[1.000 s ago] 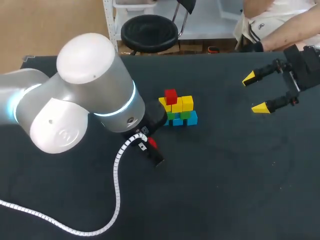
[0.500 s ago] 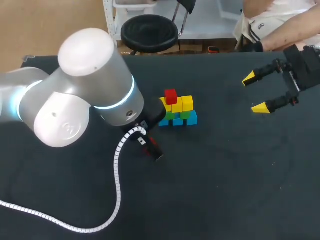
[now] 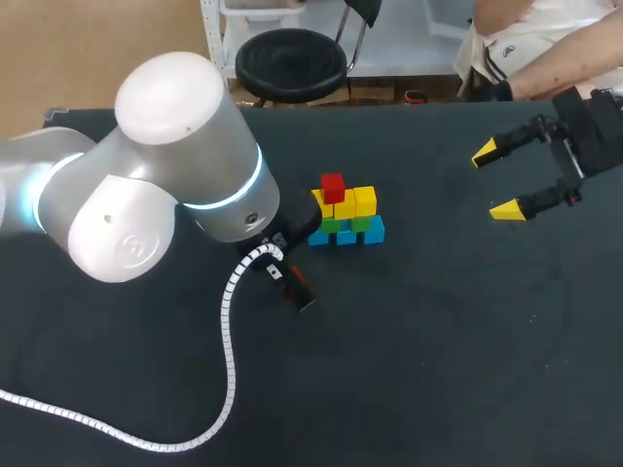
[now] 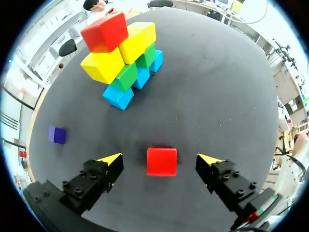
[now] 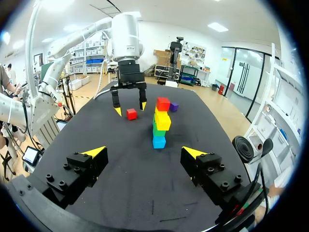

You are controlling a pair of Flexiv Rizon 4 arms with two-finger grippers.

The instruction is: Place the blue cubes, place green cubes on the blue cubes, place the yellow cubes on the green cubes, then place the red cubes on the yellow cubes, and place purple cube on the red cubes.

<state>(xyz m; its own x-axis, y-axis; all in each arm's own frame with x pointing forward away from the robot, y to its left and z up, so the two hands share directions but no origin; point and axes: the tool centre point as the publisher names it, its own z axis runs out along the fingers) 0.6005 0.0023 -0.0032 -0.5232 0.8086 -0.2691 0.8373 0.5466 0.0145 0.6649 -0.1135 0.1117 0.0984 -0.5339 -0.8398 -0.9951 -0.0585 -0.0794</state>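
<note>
A stepped stack (image 3: 346,216) stands mid-table: blue cubes (image 4: 119,96) at the bottom, green cubes (image 4: 126,76) on them, yellow cubes (image 4: 102,65) above, one red cube (image 4: 105,32) on top. A loose red cube (image 4: 161,161) lies on the table between the wide-apart fingers of my left gripper (image 4: 160,159), which is open and touches it on neither side. A purple cube (image 4: 57,135) sits alone beside the left gripper. My right gripper (image 3: 496,181) hangs open and empty at the far right, well away from the stack (image 5: 161,123).
My left arm's big joint (image 3: 165,175) and its white cable (image 3: 229,321) cover the table's left half in the head view and hide the purple cube there. The black tabletop (image 3: 448,331) lies bare between the stack and the right gripper.
My left arm has shifted slightly over the loose red cube, its gripper still wide. The right arm and the stack have not moved.
</note>
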